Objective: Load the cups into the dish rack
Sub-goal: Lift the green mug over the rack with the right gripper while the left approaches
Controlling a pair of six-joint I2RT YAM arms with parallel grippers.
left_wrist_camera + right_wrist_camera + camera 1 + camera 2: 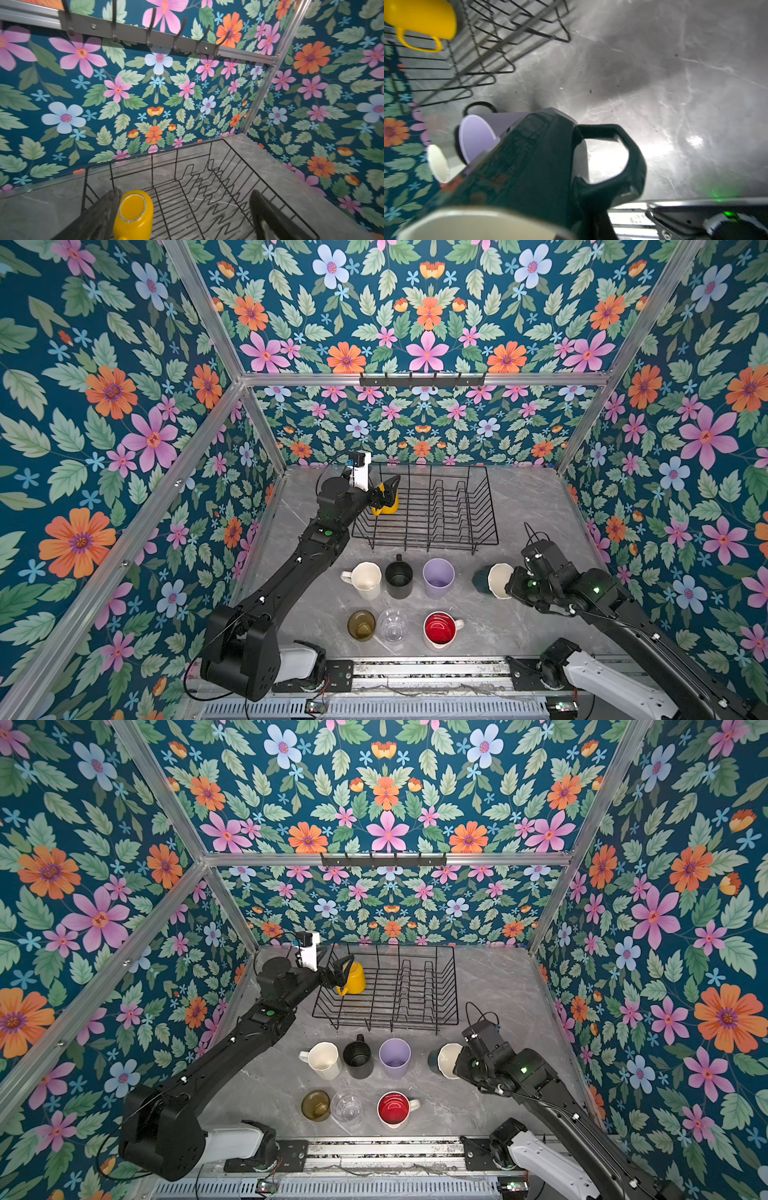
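Note:
The black wire dish rack (487, 510) stands at the back of the table. In its left end a yellow mug (388, 506) (133, 214) rests upside down. My left gripper (384, 491) (185, 216) hangs open over it, one finger close beside the mug. My right gripper (513, 583) is shut on the rim of the teal mug (482, 578) (539, 166), which is tipped with its cream inside facing the arm. In front of the rack stand a cream mug (365, 578), a black mug (399, 578) and a lilac tumbler (438, 576).
Nearer the front edge stand an olive glass (361, 624), a clear glass (392, 624) and a white mug with a red inside (440, 628). A black hook rail (422, 379) is fixed high on the back wall. Floral walls enclose the table on three sides.

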